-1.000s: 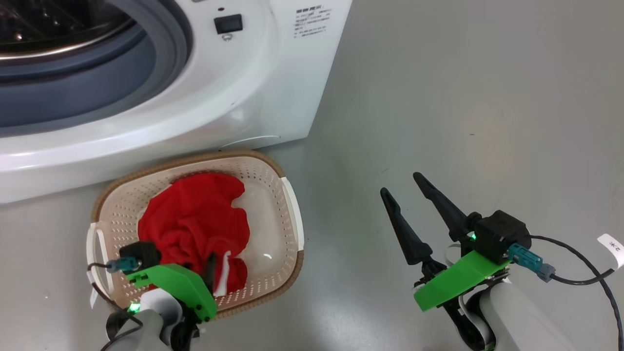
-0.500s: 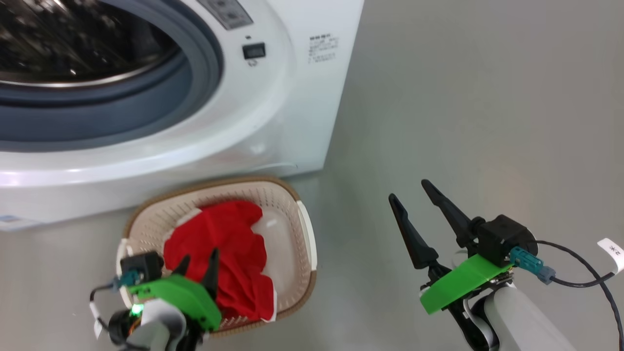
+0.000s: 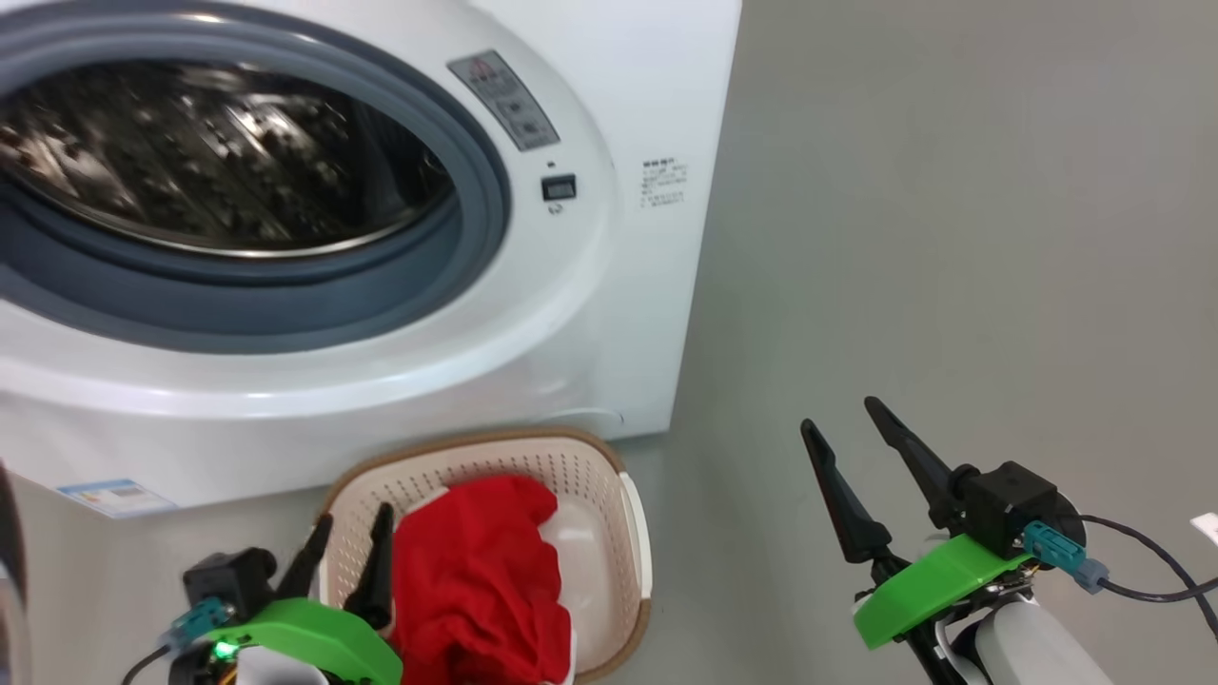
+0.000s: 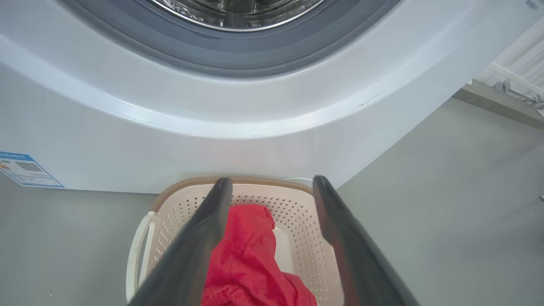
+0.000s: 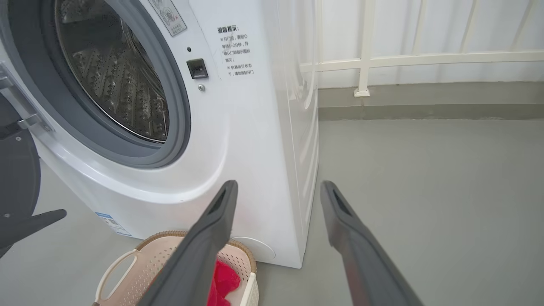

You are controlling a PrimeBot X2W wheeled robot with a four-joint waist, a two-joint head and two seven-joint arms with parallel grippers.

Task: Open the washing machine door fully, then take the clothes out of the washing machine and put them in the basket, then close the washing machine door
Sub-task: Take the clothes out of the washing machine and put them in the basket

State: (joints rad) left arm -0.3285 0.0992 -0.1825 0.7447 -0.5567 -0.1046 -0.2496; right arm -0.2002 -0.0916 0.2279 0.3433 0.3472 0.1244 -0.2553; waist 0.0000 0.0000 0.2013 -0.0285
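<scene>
1. Since a second ago the head camera has tipped up, so the washing machine (image 3: 618, 285) has not itself shifted. What has moved is your left fingers (image 3: 379, 557): they have risen off the clothes (image 3: 476, 571) and spread, leaving the red heap in the basket (image 3: 495, 438).
2. Head view: the basket sits on the floor just in front of the washing machine's base. The left fingers hover over its rim, apart and empty. The right fingers (image 3: 837, 495), also apart and empty, hang off the machine's right corner. What shows of the drum (image 3: 219, 162) looks bare.
3. Left wrist view: the left fingers (image 4: 199, 246) point at the washing machine's (image 4: 255, 106) front panel. The clothes (image 4: 250, 255) lie below and between them, untouched, inside the basket (image 4: 289, 204).
4. Right wrist view: the right fingers (image 5: 202, 246) stand wide, aimed at the washing machine's (image 5: 255, 127) right edge. The door (image 5: 17, 178) hangs swung out at the machine's left side, as you face it.
5. Closing that door looks like the step left. It lies left of both pairs of fingers, so your left arm is nearer. The right would have to cross the machine's whole front.
</scene>
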